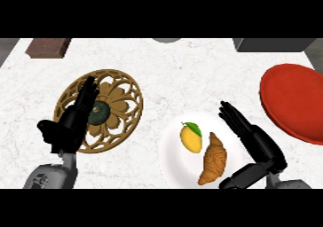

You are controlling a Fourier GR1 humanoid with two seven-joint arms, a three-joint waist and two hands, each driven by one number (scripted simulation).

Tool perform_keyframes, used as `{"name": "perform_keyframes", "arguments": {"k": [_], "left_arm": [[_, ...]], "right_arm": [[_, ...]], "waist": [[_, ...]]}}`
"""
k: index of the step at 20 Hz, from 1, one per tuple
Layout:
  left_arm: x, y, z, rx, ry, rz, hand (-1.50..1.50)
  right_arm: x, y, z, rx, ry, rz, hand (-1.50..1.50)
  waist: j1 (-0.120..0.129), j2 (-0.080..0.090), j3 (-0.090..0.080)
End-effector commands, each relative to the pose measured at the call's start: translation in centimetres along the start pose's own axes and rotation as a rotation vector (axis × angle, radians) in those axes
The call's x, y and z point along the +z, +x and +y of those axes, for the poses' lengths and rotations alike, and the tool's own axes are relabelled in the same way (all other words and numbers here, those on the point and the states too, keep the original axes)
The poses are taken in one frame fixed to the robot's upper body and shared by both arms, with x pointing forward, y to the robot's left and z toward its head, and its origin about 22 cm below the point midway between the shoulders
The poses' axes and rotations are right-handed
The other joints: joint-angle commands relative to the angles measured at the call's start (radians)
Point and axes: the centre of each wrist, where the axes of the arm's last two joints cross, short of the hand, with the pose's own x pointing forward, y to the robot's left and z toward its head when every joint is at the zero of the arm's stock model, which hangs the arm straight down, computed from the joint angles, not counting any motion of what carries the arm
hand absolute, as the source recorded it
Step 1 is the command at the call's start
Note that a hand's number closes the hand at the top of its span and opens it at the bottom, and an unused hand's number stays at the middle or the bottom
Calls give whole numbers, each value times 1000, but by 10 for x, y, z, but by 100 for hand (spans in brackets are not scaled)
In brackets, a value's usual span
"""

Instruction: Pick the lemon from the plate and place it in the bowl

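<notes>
Your lemon sits on the white plate low in the middle of the frame, beside a croissant. Your right hand is just right of it, fingers straight, holding nothing. The red bowl is at the right edge. Your left hand rests open over the brown trivet, left side.

A croissant, a carved wooden trivet, a brown block.
</notes>
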Motion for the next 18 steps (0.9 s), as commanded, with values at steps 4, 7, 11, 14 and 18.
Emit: {"name": "perform_keyframes", "arguments": {"k": [4, 7, 11, 14, 18], "left_arm": [[4, -4, -19, 4, -14, -2, 0], [-23, 10, -2, 15, -5, 12, 0], [-12, 2, 0, 1, -8, 16, 0], [-6, -2, 6, 31, 11, 13, 0], [-2, -11, -2, 11, -13, 15, 0]], "right_arm": [[-21, -7, 23, -65, 22, 23, -150], [2, -17, 9, -78, 18, 5, -150], [-26, -33, 27, -84, 20, 33, -150], [-19, -51, 44, -78, 8, 15, -150], [-40, -51, 18, -2, -13, 86, -150]], "waist": [[2, 0, 0], [-2, 0, 0], [0, 1, 0], [0, 0, 0], [2, 1, 0]]}}
